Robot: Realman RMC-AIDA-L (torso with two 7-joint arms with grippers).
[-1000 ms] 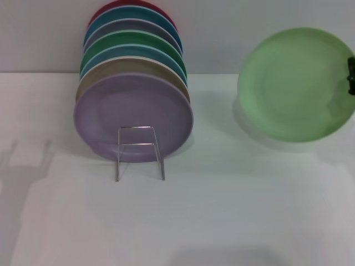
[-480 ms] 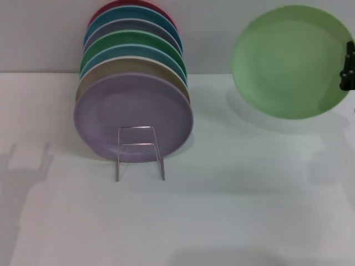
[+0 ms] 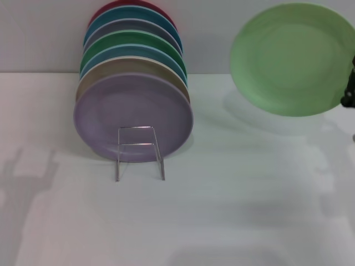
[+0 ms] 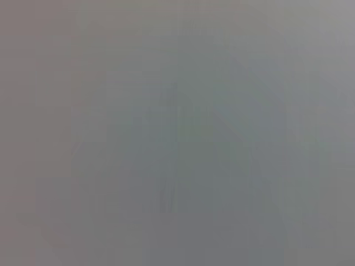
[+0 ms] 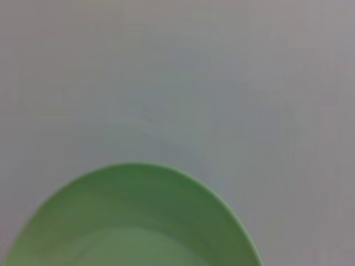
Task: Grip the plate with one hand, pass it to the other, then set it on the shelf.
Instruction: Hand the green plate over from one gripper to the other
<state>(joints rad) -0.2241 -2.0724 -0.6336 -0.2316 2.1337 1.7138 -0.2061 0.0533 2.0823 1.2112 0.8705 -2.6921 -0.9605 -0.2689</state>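
Note:
The pale mint-green plate (image 3: 291, 58) hangs in the air at the far right of the head view, tilted up with its face toward me, well above the white table. My right gripper (image 3: 349, 88) shows only as dark parts at the plate's right rim, at the picture's edge, and holds the plate there. The plate's rim also shows in the right wrist view (image 5: 133, 221). The silver wire shelf (image 3: 140, 152) stands at left centre and carries a row of plates. My left gripper is out of view; the left wrist view shows only plain grey.
Several plates stand upright in the shelf, the lilac plate (image 3: 133, 113) in front and a darker green plate (image 3: 133, 41) farther back. A grey wall runs behind the white table (image 3: 233, 210). An arm's shadow lies on the table at the left.
The mint-green plate has risen and shifted slightly left with the right gripper. The shadow on the table's left side has shifted.

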